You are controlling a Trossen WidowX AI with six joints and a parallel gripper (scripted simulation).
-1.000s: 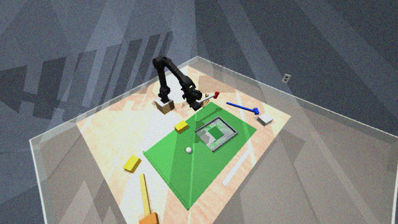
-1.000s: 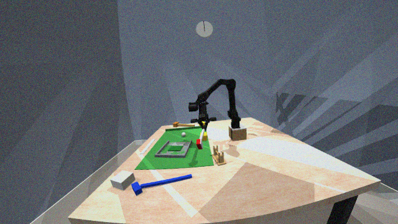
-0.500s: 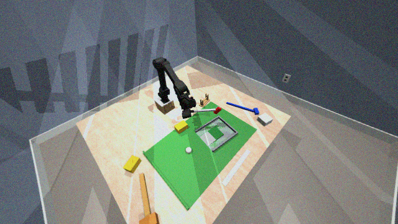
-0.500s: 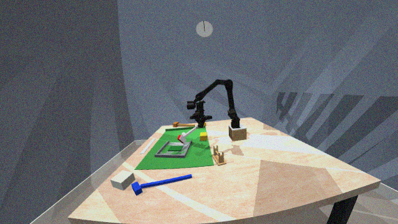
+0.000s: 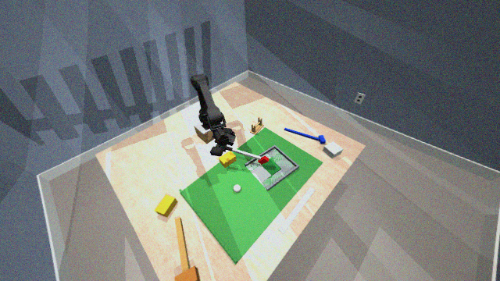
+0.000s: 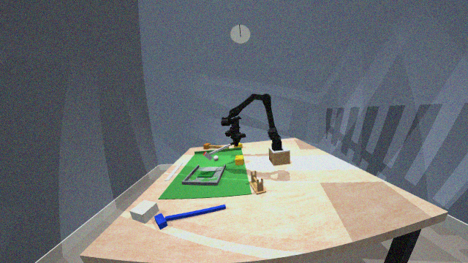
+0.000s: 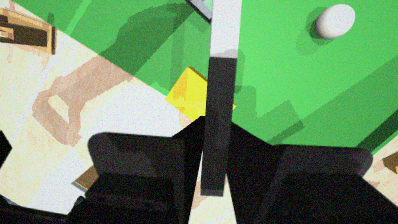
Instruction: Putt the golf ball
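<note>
My pincer point(image 7: 216, 150) is clamped on the putter point(image 7: 218, 107) grip; it might twist on impact, sending the ball point(image 5: 237, 188) wide of the ramp point(image 5: 262, 174).

A blue putter point(image 5: 305, 135) lies on the tabletop point(image 5: 137, 172) just beside a grey block point(image 5: 333, 149). Two yellow blocks point(image 5: 166, 204) and an orange putter point(image 5: 183, 250) lie apart, and a small wooden stand point(image 5: 256, 126) is upright.
</note>
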